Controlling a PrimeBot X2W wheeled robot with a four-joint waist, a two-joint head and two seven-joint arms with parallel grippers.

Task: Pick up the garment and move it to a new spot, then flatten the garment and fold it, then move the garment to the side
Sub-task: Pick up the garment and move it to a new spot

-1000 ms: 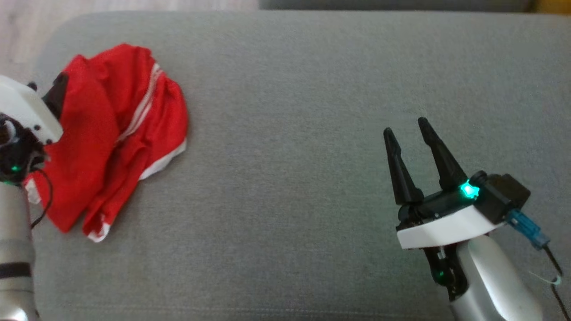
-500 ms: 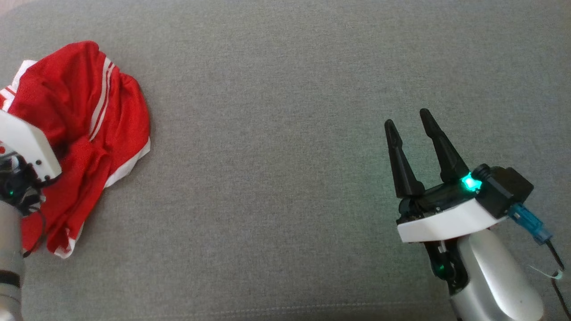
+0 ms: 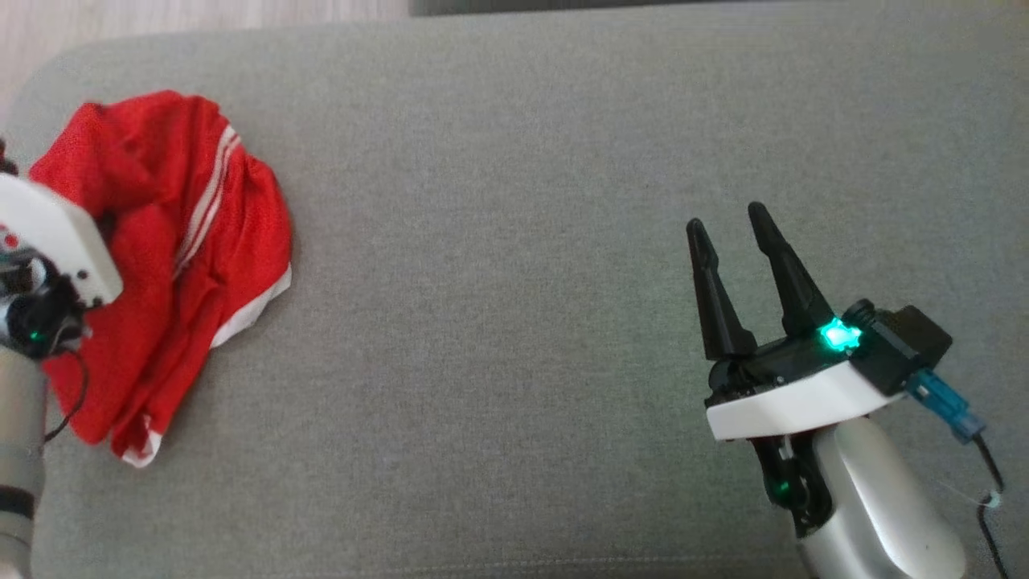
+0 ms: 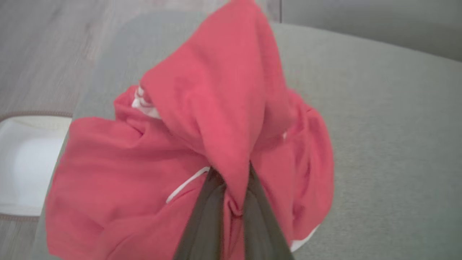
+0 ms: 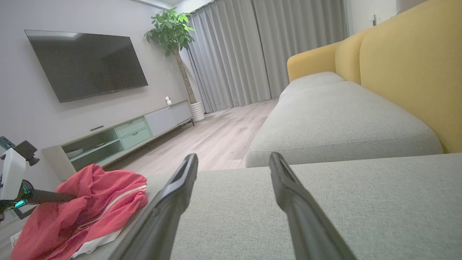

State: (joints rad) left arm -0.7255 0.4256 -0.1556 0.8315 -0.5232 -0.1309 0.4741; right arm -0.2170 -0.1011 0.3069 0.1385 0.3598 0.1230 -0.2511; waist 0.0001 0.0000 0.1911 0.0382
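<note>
The garment [image 3: 173, 257] is a crumpled red piece with white stripes and white hem, lying at the left end of the grey cushion [image 3: 514, 281]. In the left wrist view my left gripper [image 4: 234, 206] is shut on a raised fold of the garment [image 4: 216, 119], its dark fingers [image 4: 202, 224] pinching red cloth between them. In the head view the left wrist covers the garment's left edge. My right gripper [image 3: 731, 225] stands open over bare cushion at the right, far from the garment [image 5: 83, 213]; its fingers [image 5: 173, 202] hold nothing.
The cushion's rounded left end lies just beyond the garment, with wooden floor [image 3: 161, 20] behind it. A white object [image 4: 25, 162] sits on the floor beside the cushion. A yellow sofa back [image 5: 408, 65], a TV [image 5: 86, 63] and a low cabinet [image 5: 122, 141] stand farther off.
My left gripper has shut on a fold of the garment. The head camera has shifted, so the whole picture moved. The right gripper has stayed open in place.
</note>
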